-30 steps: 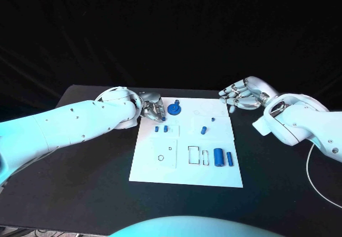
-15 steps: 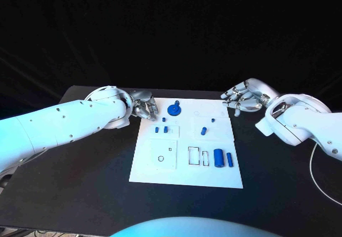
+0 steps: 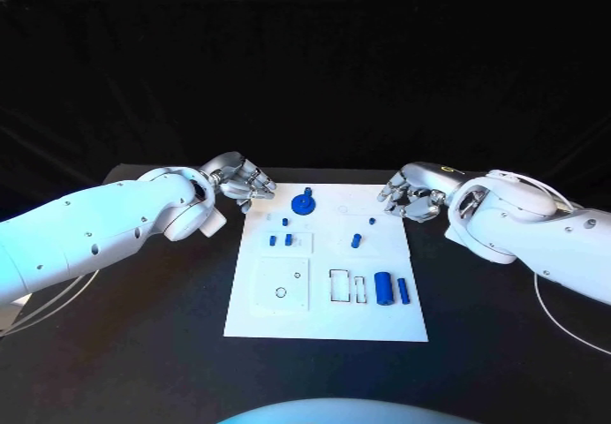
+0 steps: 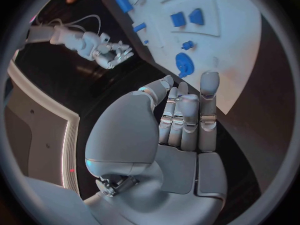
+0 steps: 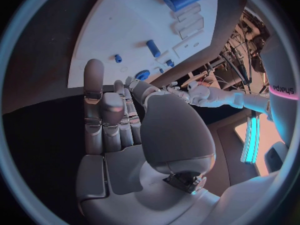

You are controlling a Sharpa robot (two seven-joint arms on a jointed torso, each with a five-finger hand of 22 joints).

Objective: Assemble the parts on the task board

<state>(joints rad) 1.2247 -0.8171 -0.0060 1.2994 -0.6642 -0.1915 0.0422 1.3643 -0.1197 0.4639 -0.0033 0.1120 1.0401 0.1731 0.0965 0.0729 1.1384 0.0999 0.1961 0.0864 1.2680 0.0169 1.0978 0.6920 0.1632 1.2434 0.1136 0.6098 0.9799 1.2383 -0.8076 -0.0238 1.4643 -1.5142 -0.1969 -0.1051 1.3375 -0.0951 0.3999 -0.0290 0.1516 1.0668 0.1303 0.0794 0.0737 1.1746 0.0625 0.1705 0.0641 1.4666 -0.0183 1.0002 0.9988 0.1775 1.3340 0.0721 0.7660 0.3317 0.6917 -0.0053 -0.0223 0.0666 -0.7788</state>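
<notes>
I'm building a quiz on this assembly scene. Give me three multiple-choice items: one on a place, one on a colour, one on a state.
1. Where is the round knobbed part?
A. the task board's far end
B. its near edge
C. off it, on the table

2. What colour are the two cylinders standing side by side?
A. red
B. blue
C. yellow

3. What does the left hand hold?
A. a cylinder
B. the board
C. nothing

Answers: 1 A, it sits between the hands at the far end. 2 B, both are blue. 3 C, the left wrist view shows bare fingers.
</notes>
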